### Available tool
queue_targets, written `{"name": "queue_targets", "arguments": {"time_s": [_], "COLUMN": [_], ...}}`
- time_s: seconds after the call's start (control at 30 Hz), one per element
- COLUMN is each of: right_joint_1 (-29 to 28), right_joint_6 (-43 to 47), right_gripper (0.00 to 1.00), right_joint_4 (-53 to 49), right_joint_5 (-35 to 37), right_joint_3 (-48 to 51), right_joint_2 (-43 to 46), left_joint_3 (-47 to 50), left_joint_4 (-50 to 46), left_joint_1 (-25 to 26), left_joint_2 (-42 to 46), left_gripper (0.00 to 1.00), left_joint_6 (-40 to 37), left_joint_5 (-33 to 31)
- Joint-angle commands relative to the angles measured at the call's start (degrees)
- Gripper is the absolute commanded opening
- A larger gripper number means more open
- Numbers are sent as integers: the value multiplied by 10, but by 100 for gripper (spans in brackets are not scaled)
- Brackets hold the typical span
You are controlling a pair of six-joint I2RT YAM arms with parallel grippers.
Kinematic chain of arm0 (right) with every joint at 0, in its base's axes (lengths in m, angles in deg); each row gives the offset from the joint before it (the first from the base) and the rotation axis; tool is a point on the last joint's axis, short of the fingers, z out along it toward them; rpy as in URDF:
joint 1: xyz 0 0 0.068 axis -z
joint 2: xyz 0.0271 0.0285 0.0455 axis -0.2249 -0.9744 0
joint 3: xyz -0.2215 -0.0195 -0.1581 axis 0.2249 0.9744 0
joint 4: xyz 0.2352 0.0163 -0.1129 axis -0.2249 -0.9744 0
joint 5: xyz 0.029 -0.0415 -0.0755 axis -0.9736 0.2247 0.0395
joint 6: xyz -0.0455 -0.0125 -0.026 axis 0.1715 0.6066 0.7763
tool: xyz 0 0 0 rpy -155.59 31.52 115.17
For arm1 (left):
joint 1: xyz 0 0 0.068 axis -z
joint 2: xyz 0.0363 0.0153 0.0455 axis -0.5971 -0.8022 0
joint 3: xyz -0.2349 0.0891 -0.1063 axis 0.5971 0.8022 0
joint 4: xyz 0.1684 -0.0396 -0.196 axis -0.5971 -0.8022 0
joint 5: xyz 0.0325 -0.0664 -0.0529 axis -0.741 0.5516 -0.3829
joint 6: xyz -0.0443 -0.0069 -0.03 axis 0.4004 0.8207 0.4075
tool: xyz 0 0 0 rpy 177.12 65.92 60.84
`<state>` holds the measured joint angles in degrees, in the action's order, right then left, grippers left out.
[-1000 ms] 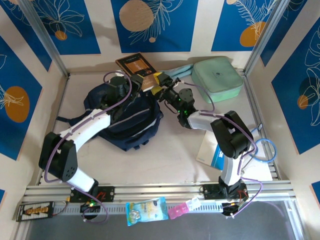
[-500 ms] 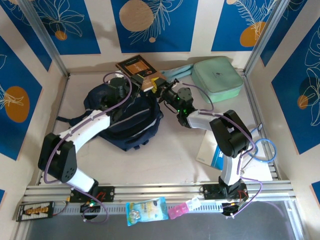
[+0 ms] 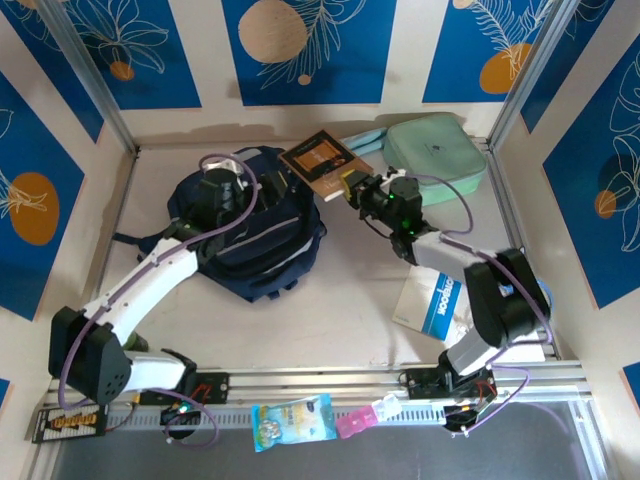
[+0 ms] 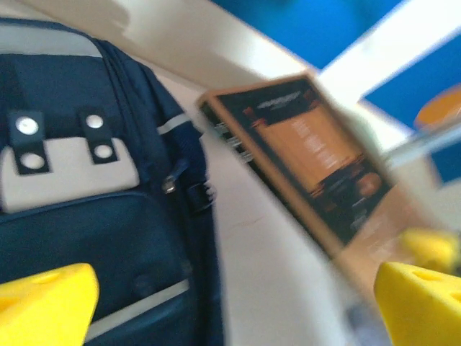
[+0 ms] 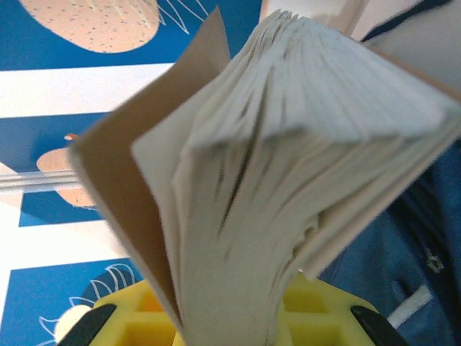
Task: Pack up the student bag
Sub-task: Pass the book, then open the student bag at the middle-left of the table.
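At the table's far edge, the right gripper (image 3: 350,183) grasps a book (image 3: 322,160) beside the student bag (image 3: 265,245), the left gripper (image 4: 230,299) spread wide; next, seemingly, the book must be fed inside.

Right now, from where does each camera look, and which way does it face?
Top external: fixed above and behind the arms, looking down on the table; both arms show, left gripper over the student bag, right gripper holding the book.
Left wrist: on the left arm, facing the bag's front and the book; yellow fingertips wide apart.
Right wrist: on the right arm, facing the book's page edges; yellow fingers below.
Shared: all three see book and bag.
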<state>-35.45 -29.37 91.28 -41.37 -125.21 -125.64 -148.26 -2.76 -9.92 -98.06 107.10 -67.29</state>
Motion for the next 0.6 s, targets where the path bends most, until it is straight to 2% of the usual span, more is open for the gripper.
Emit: {"name": "queue_targets", "arguments": {"time_s": [0.0, 0.13, 0.27, 0.4, 0.57], "right_joint_1": [21, 42, 59, 74, 82], "right_joint_6": [93, 142, 179, 192, 190], "right_gripper": [14, 13, 14, 13, 13], "right_joint_4": [-57, -116, -180, -216, -231], "right_joint_5": [-9, -1, 13, 20, 21], "right_joint_3": [16, 34, 43, 56, 70], "right_joint_2": [73, 133, 183, 218, 236], "left_joint_3": [-25, -57, -104, -165, -184], "left_joint_4": [-109, -189, -293, -407, -476], "left_joint_1": [-2, -2, -2, -1, 0], "left_joint_2": [-2, -30, -86, -157, -200], "left_gripper": [100, 100, 98, 94, 90], "left_joint_6": [-202, -338, -448, -523, -593], "left_joint_5": [66, 115, 124, 91, 48]}}
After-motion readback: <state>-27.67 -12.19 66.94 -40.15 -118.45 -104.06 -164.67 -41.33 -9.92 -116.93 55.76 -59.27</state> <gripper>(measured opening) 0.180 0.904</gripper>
